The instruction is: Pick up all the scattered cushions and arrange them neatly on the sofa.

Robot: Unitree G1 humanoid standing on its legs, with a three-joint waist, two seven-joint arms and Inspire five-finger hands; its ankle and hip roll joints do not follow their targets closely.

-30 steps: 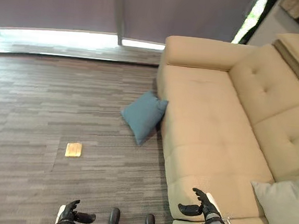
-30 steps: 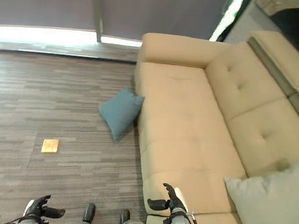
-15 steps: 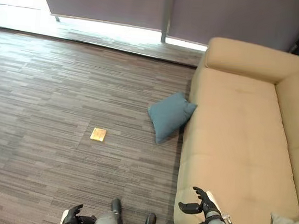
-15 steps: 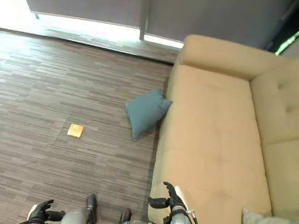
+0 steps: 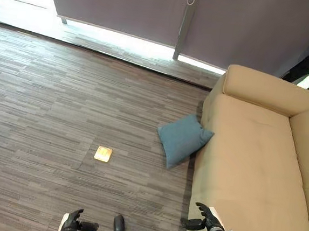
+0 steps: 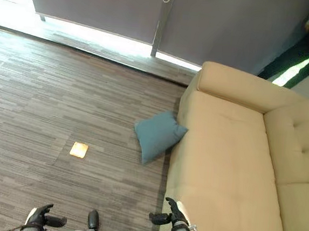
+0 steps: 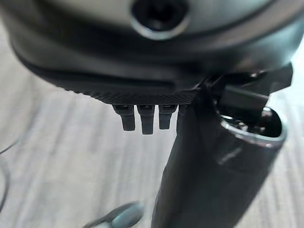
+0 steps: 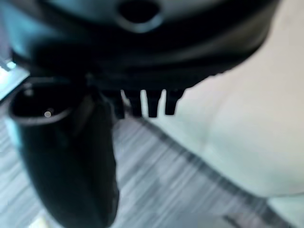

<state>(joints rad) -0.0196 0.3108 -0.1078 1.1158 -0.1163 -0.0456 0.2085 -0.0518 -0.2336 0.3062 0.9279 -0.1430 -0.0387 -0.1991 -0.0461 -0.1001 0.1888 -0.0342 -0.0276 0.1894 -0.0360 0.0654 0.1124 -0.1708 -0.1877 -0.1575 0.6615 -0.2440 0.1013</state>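
Camera has panned left and up versus the earlier frames: whole scene shifts right, more floor and window edge in view, and the pale grey cushion that sat on the near end of the sofa is now out of frame. Objects themselves haven't moved relative to each other.

Blue-teal square fabric cushion point(image 5: 183, 139) lies on the grey-brown striped plank floor point(image 5: 47, 106), tilted, one corner touching the front face of the beige upholstered sofa point(image 5: 253, 162) near its far armrest. Small tan square tile-like piece point(image 5: 103, 153) lies flat on the floor, well apart from the cushion, on the robot's left of it. Dark roller blinds point(image 5: 153, 10) hang over the window behind, with a bright strip of light along the bottom.

Left hand point(image 5: 73, 224) sits low at the bottom edge over the floor, fingers loosely spread, thumb out, holding nothing. Left wrist view agrees: fingers point(image 7: 146, 118) straight in a row, nothing past them but floor. It has stayed low at the bottom edge across the frames.

Right hand point(image 5: 205, 221) hangs over the front edge of the sofa seat at the near end, fingers relaxed and splayed, black thumb out, empty. Right wrist view shows fingers point(image 8: 152, 104) extended, with sofa fabric and floor beyond. Finger spread unchanged from earlier frames.

Neither hand touches the cushion; both are well apart from it.
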